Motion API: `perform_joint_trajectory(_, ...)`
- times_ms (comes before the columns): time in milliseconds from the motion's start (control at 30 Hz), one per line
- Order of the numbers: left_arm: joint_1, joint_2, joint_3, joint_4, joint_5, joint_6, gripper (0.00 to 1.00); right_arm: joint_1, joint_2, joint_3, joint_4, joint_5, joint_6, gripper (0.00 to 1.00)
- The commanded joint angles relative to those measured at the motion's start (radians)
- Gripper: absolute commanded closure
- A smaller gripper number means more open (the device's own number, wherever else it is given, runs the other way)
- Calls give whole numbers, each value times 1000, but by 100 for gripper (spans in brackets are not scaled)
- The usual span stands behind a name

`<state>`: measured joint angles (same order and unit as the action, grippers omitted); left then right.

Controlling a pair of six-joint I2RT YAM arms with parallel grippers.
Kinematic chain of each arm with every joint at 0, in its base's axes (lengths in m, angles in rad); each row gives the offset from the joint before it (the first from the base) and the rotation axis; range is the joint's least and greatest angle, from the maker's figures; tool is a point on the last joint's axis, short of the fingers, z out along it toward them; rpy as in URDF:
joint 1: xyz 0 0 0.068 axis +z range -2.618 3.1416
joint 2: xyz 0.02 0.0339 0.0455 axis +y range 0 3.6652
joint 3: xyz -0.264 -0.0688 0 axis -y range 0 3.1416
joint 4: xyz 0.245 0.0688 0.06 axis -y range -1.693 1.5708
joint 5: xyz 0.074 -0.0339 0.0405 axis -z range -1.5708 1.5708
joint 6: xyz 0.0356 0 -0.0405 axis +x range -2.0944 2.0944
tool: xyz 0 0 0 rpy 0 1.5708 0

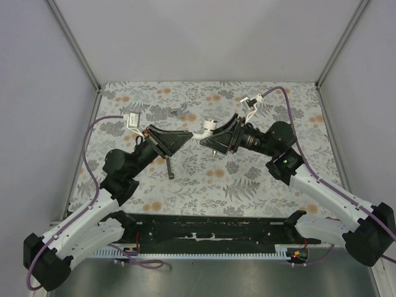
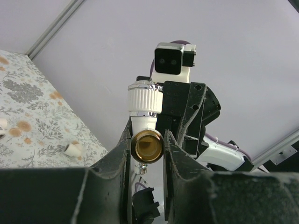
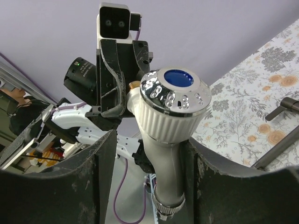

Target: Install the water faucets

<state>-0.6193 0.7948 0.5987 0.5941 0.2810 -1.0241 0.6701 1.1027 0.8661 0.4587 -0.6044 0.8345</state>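
Note:
One water faucet (image 1: 206,128), white with a ribbed knob and chrome cap, is held in the air between both grippers above the table's middle. My left gripper (image 1: 187,137) is shut on its brass threaded end (image 2: 148,145); the white knob (image 2: 145,99) stands above the fingers. My right gripper (image 1: 218,137) stands around the faucet's white body (image 3: 164,158). Its right finger touches the body, and a gap shows at the left finger. The chrome cap with a blue centre (image 3: 177,91) faces the right wrist camera. The silvery lower end (image 3: 167,207) sits between the fingers.
A dark T-shaped tool (image 1: 168,166) lies on the flowered table (image 1: 247,185) below the left gripper; it also shows in the right wrist view (image 3: 280,135). A tiny grey metal piece (image 1: 179,111) and a small white piece (image 1: 191,117) lie farther back. Walls enclose three sides.

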Motion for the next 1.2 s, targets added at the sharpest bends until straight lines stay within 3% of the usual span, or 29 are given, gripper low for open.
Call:
perform_joint_trajectory(0, -17, 9, 1, 70, 15, -27, 98, 3, -9, 16, 103, -37, 29, 41)
perform_joint_trajectory(167, -31, 12, -7, 82, 9, -30, 98, 0, -7, 16, 117, -41, 38, 54)
perform_joint_trajectory(233, -34, 15, -8, 82, 9, -28, 98, -4, -12, 11, 110, -40, 35, 69)
perform_joint_trajectory(333, -34, 20, -7, 58, 3, -24, 93, -26, -36, 1, 55, -18, 9, 100)
perform_joint_trajectory(433, -33, 21, 9, -19, -6, 13, 76, -55, -79, -4, -52, -3, -53, 100)
perform_joint_trajectory(600, -33, 49, 82, -239, -45, 107, 27, -99, -173, 23, -341, 104, -225, 100)
perform_joint_trajectory(700, -33, 98, 159, -403, -95, 177, 9, -101, -237, 54, -569, 246, -363, 100)
perform_joint_trajectory(967, -43, 394, 412, -665, -177, 315, 6, -104, -423, 60, -870, 693, -548, 100)
perform_joint_trajectory(1167, -98, 716, 633, -718, -233, 367, 6, -102, -549, 33, -951, 870, -598, 100)
